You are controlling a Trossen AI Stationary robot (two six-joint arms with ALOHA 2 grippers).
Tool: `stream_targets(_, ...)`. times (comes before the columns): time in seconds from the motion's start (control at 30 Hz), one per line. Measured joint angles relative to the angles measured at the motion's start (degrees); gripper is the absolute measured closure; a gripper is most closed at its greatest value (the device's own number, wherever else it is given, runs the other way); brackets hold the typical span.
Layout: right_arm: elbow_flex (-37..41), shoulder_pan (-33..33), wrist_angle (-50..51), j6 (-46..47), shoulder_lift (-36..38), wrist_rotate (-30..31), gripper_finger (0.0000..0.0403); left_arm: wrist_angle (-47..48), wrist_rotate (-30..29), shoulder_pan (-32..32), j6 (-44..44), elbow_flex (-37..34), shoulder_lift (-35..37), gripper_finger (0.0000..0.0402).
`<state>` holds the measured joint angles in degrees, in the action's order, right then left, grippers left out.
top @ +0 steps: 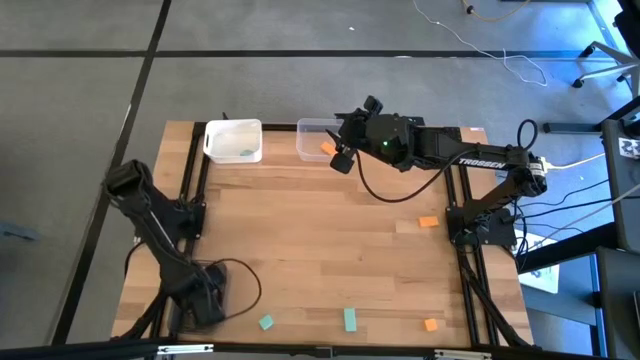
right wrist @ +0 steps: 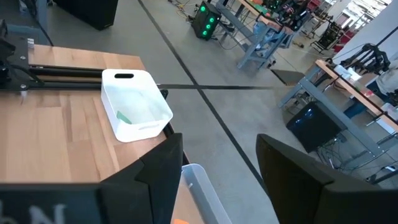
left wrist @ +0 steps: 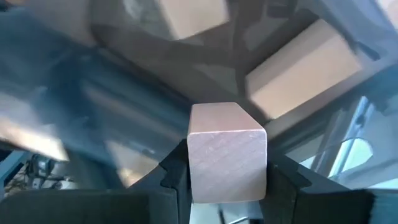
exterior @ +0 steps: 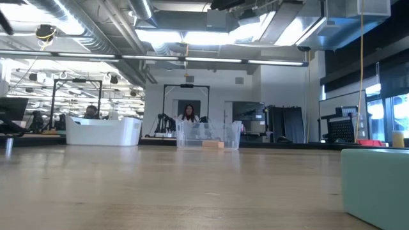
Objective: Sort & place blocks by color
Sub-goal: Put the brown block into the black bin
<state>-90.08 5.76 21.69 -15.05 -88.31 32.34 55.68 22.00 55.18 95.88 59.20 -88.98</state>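
Left wrist view, tan block (left wrist: 227, 155) clamped between left hand (left wrist: 228, 186) fingers

The right arm is reaching across the far edge of the tabletop (top: 330, 240), its hand (top: 343, 140) hovering over a clear bin (top: 312, 128) holding an orange block (top: 328, 148). Just beside it, a white bin (top: 233, 127) is holding a green block (top: 247, 153). The left hand (top: 205, 300) is moving a tan block at the near left corner. Two orange blocks (top: 428, 222) and two green blocks (top: 350, 319) are lying scattered on the wood.
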Motion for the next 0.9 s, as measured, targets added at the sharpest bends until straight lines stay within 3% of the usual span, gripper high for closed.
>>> stream_targets(0.37, 0.0, -0.02, 0.04, 1.34, 0.0, 0.0, 0.0196, -2.41, 0.15, 0.06, 0.0, 0.0, -4.48, 0.0266)
stream_targets(0.9, 0.0, 0.0, 0.44, 2.73, 0.0, 0.02, 0.0196, -1.33, 0.08, 0.04, -0.38, 0.0, -4.51, 0.0254)
